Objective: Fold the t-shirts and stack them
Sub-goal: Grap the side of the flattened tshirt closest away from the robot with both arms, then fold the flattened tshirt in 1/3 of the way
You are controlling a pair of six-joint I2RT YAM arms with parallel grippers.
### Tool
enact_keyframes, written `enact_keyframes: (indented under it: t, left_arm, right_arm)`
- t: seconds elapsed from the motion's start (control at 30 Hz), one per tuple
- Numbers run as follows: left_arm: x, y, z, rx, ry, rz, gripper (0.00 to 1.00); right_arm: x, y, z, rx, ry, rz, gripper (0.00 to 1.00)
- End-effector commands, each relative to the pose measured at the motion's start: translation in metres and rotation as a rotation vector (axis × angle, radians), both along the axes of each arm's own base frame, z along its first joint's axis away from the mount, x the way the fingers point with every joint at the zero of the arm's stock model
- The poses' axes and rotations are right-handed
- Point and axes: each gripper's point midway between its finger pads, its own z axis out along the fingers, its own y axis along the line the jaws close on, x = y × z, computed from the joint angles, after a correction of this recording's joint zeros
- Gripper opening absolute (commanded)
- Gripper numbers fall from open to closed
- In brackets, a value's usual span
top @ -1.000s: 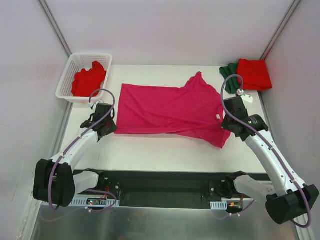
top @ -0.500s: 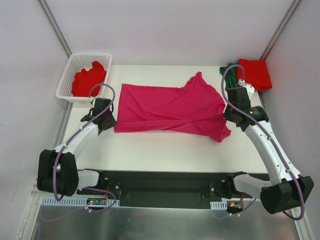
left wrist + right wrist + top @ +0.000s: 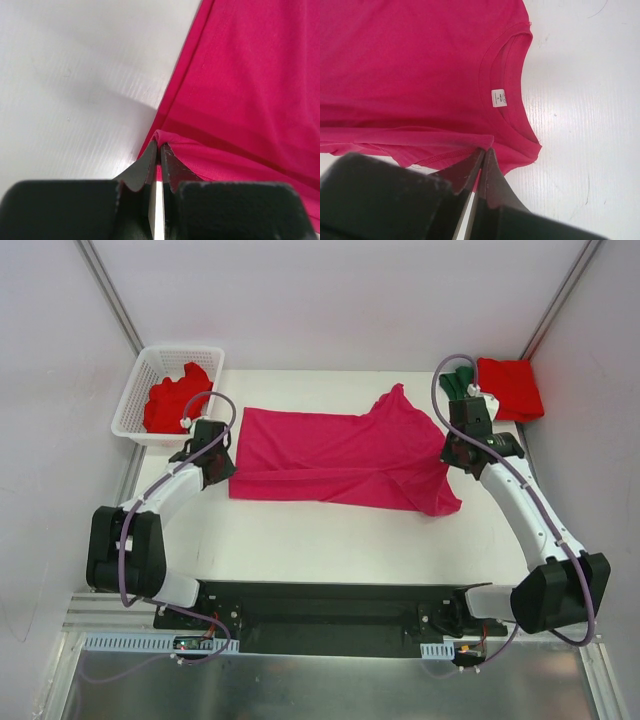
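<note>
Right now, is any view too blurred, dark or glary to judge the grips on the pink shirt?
Top external: even, soft light, no glare, magenta t-shirt sharp. Left wrist: left gripper dark and soft in the foreground, cloth sharp, faint shadow on the table beside the hem. Right wrist: right gripper likewise dim and blurred, neck label crisp, print too small to read.

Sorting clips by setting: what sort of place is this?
Probably a robotics lab cell: plain white walls enclose the table, and the left arm and right arm are bolted at its edge.
</note>
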Motion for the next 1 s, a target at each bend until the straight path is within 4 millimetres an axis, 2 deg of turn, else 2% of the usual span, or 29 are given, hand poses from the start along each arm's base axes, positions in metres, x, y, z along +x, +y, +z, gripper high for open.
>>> enact_keyframes:
  t: [0.0, 0.3, 0.63, 0.97]
  left_arm:
    - [0.024, -0.002, 0.007, -0.001, -0.038, -0.022, 0.0]
    - [0.043, -0.007, 0.001, -0.01, -0.03, -0.04, 0.0]
    - [0.063, -0.011, 0.005, -0.012, -0.04, -0.056, 0.0]
    - [0.071, -0.012, -0.002, -0.008, -0.026, -0.059, 0.0]
  right_arm:
    - [0.023, 0.001, 0.019, 0.004, -0.068, 0.004, 0.01]
    - [0.033, -0.003, 0.013, -0.005, -0.05, -0.016, 0.01]
    - [0.037, -0.013, 0.005, -0.011, -0.031, -0.049, 0.01]
    - [0.05, -0.014, 0.0, -0.005, -0.022, -0.06, 0.01]
